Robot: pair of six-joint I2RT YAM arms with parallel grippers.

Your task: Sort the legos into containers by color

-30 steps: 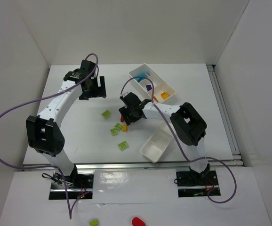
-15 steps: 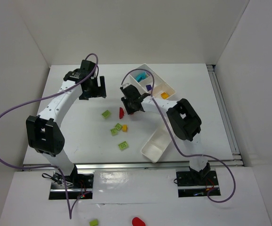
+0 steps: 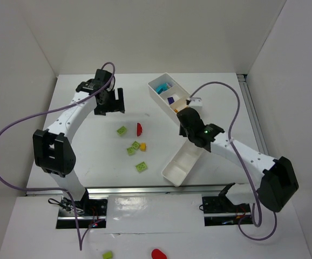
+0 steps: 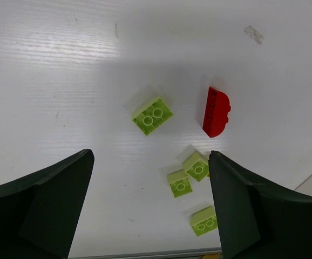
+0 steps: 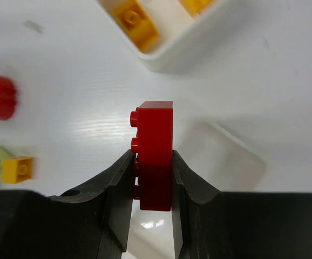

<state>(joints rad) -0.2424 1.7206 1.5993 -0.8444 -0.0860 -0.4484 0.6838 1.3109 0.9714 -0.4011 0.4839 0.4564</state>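
My right fingers (image 5: 118, 186) have just clenched on a red brick (image 5: 155, 143) and carried it from the loose pile to right of centre, between the upper tray (image 3: 157, 81) and lower tray (image 3: 171, 174). I judge it ready for binning. My left fingers (image 4: 64, 186) hang released over the lime bricks (image 4: 152, 115) on the bench (image 3: 91, 156).

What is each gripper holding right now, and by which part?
The right gripper pinches a red brick across its studded top and underside, at the end nearest the wrist. The left gripper is open and holds nothing.
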